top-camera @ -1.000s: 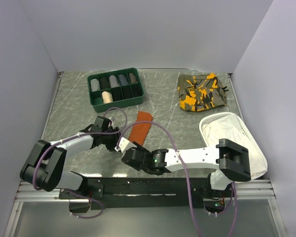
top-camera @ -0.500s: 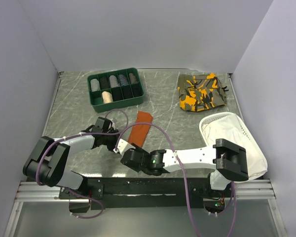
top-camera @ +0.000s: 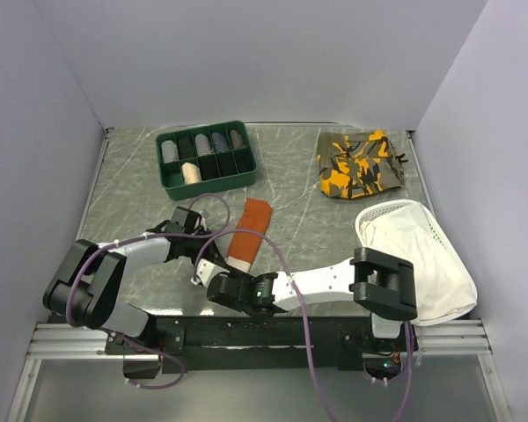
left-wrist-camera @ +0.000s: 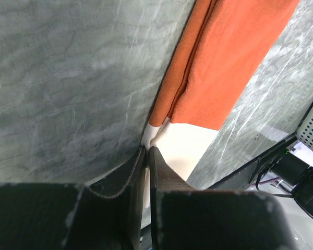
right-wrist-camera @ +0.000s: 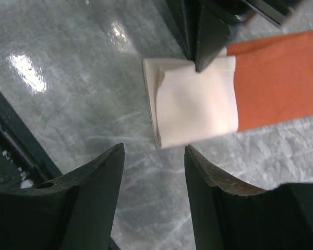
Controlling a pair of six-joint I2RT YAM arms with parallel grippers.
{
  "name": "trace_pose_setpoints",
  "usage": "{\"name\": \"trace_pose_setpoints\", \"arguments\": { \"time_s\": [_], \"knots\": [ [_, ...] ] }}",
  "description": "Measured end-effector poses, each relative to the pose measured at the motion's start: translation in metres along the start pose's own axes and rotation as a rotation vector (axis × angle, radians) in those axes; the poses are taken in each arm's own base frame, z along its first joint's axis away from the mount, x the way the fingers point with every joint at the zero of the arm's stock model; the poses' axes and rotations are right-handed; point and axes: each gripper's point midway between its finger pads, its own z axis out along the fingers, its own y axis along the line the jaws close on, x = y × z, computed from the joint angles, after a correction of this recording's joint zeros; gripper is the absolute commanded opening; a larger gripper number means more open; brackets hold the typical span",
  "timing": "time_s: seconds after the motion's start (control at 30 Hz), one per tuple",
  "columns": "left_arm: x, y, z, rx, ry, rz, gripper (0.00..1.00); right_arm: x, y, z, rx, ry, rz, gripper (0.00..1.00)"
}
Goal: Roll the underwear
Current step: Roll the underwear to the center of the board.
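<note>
Overhead light: bright, even, diffuse; shadows under my arms on the table [top-camera: 123, 202] are faint.
Glare: white hot spots on the table, 10 o'clock, right wrist view.
Focus: my right gripper [right-wrist-camera: 154, 156] soft and dark at 6 o'clock; underwear [right-wrist-camera: 198, 104] crisp.
Left wrist: my left gripper [left-wrist-camera: 147, 151] underexposed, 6 o'clock.

The counter [top-camera: 132, 229] is grey and marble-veined, smooth and glossy (lamp glare pools on it in the right wrist view). The underwear [left-wrist-camera: 224, 62] is matt cloth: the orange part a finely ribbed knit, the cream panel smoother. The left hand [left-wrist-camera: 147, 150] and right hand [right-wrist-camera: 154, 156] have matt black plastic fingers, scuffed pale along the edges. The tray [top-camera: 209, 186] is smooth green plastic.
</note>
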Motion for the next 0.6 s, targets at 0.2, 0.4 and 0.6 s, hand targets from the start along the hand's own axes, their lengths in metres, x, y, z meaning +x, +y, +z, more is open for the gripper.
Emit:
{"name": "trace_pose_setpoints", "arguments": {
  "time_s": [0.2,0.4,0.6],
  "knots": [
    [0.000,0.000,0.000,0.000,0.000,0.000,0.13,0.000,0.003,0.010,0.003,-0.003,-0.041,0.54],
    [0.000,0.000,0.000,0.000,0.000,0.000,0.13,0.005,0.001,0.021,0.017,0.012,-0.071,0.51],
    [0.000,0.000,0.000,0.000,0.000,0.001,0.13,0.006,-0.013,0.029,0.040,0.016,-0.044,0.45]
  ]
}}
